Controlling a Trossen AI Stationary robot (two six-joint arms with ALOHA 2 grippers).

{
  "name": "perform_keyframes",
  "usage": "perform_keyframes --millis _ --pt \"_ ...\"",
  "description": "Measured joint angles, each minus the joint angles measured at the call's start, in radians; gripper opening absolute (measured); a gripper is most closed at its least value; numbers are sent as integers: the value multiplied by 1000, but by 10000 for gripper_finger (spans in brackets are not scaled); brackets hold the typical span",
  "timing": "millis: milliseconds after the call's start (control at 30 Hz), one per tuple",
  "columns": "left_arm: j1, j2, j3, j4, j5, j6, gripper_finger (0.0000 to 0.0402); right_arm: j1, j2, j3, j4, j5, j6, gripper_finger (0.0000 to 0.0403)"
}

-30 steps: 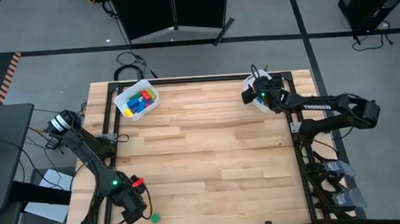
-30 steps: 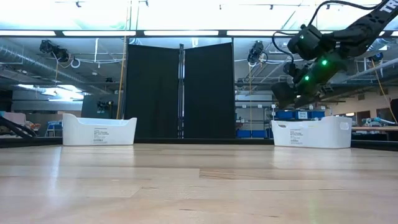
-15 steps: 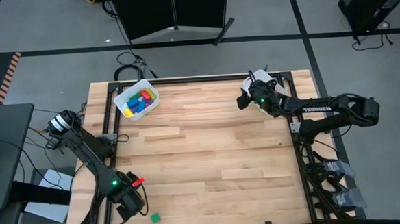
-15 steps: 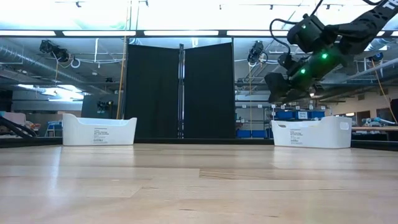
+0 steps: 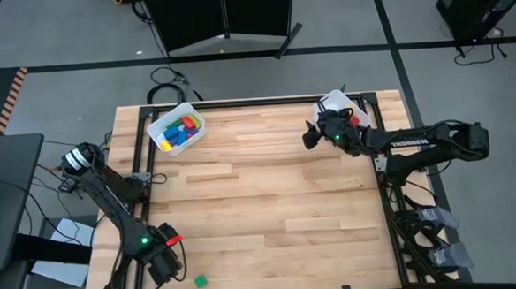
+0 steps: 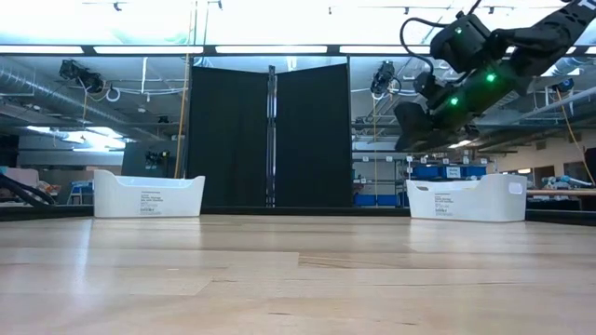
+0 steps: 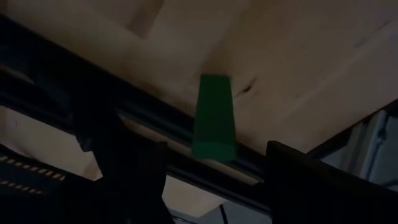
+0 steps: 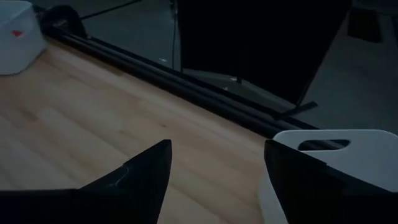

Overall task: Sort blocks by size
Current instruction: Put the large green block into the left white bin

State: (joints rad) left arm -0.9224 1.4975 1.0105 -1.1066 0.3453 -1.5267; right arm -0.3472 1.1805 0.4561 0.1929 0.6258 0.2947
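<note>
Green block (image 5: 199, 279): one small cube lies at the near edge of the wooden table (image 5: 270, 206), just beside the left gripper (image 5: 163, 266), which hangs off the table's near left corner. In the left wrist view the fingers stand apart with the cube (image 7: 214, 117) between and beyond them, not gripped. The remaining blocks are binned: a mixed blue, yellow, green and red lot in the far-left white bin (image 5: 176, 128), and red pieces visible in the far-right white bin (image 5: 340, 105). The right gripper (image 5: 312, 137) hovers high above the table near that bin (fingers apart, nothing between them).

Likely faults from here, as a judgement:
- The cube sits at the edge; an off-centre closure may push it off the table
- The black frame rail beside the cube may obstruct a finger during descent
</note>
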Motion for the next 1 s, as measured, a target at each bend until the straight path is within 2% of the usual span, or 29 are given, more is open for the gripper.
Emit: perform_keyframes --millis 433,1000 --pt "-30 51 -2 34 -14 -2 281 94 0 0 19 1 44 266" --pt "-51 88 -2 47 -37 -3 269 143 0 0 23 11 51 261"
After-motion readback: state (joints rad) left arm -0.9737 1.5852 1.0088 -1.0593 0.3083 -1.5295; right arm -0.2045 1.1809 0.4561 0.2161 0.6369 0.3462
